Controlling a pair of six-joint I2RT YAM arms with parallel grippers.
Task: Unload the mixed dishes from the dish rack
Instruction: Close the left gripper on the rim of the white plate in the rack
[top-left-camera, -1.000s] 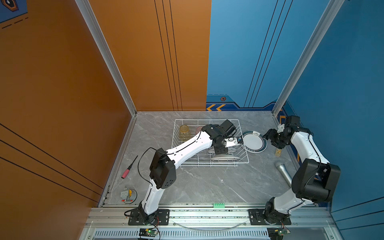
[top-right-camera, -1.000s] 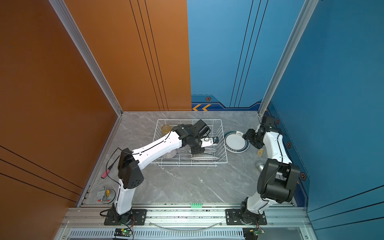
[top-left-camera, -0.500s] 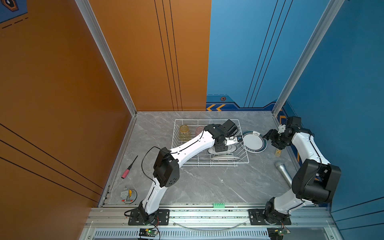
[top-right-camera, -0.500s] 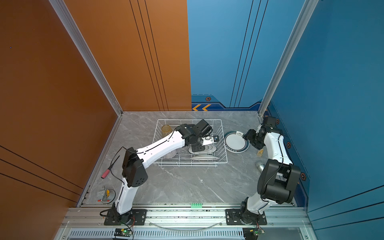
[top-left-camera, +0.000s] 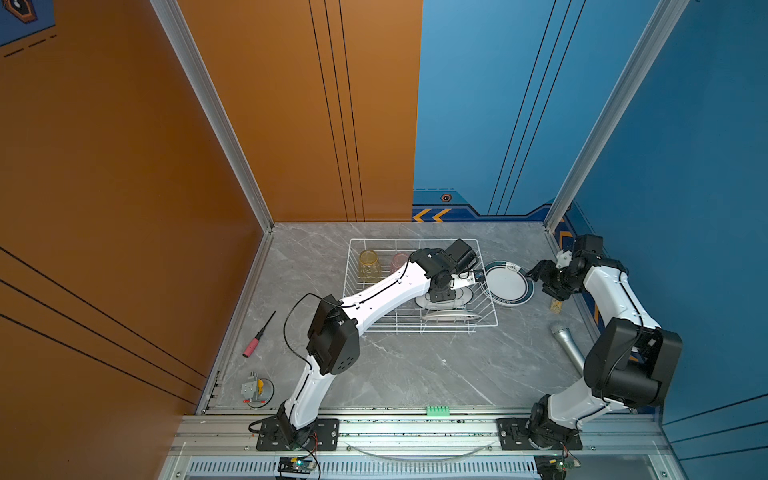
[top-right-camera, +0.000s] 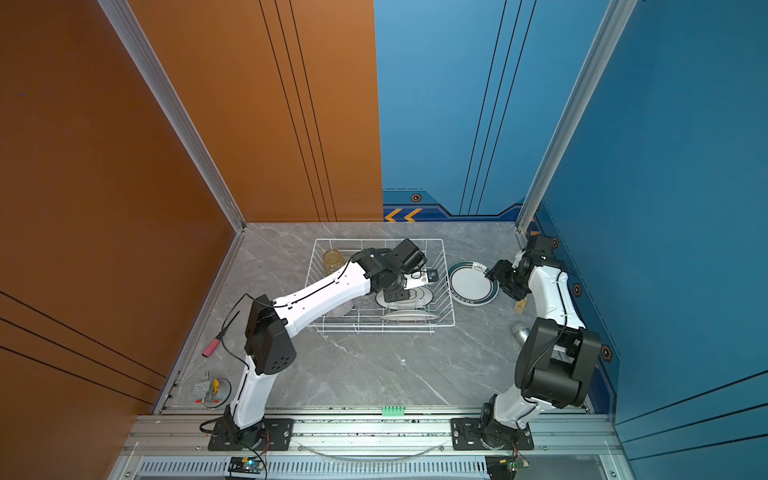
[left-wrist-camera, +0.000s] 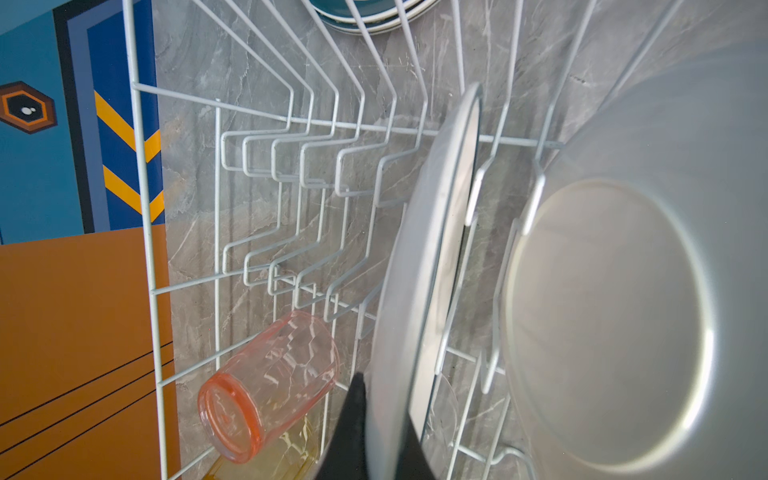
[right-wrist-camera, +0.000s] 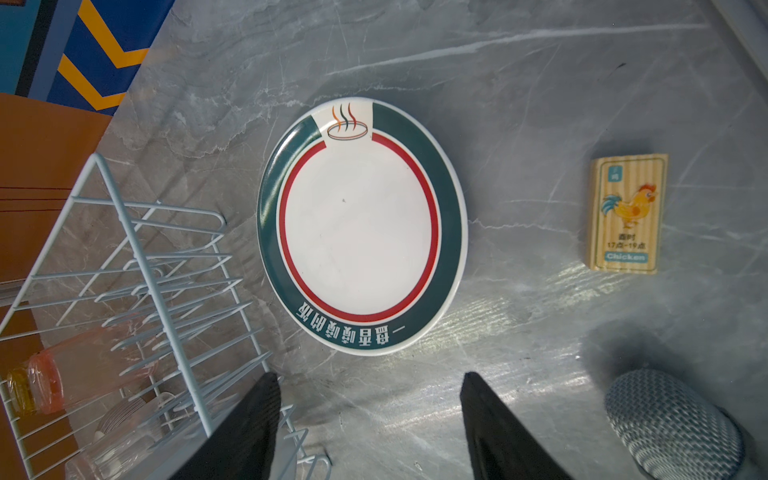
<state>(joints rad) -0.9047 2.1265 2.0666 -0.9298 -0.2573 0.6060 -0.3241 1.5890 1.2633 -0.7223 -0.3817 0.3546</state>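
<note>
- Far left: screwdriver (top-left-camera: 257, 337) on the table (top-left-camera: 415, 374), well apart from the dish rack (top-left-camera: 353, 286). Off-task.
- Rack, left end: yellow tumbler (top-left-camera: 368, 262) and pink tumbler (top-left-camera: 400, 262) side by side. The left wrist view shows the pink one standing. A ribbed bowl (top-right-camera: 343, 309) shows under the left arm.
- Rack, right end: the left gripper (left-wrist-camera: 384, 399) is clenched on the rim of the held plate (left-wrist-camera: 419, 257), one of its fingers (left-wrist-camera: 349, 432) on each face. This plate stands upright in the prongs. The second plate (left-wrist-camera: 615, 316) stands just beside it, wires between.
- Right of the rack: the unloaded plate (right-wrist-camera: 361, 224) lies flat on the table, near the rack wall. The left wrist view hints at more than one rim stacked there; I cannot tell the count.
- The right gripper (right-wrist-camera: 369, 376) hovers near that plate, fingers (right-wrist-camera: 249, 428) spread, nothing between them.
- Further right: wooden card (right-wrist-camera: 627, 214) and microphone (right-wrist-camera: 673, 424).

Risks, as I judge them:
- The pinch is thin, on a glazed rim only. The plate could swing or slip as it lifts.
- A tilted lift could snag the lower edge on a prong, drag the light rack or knock the second plate.
- The landing spot is crowded, so both arms converging there could collide.
</note>
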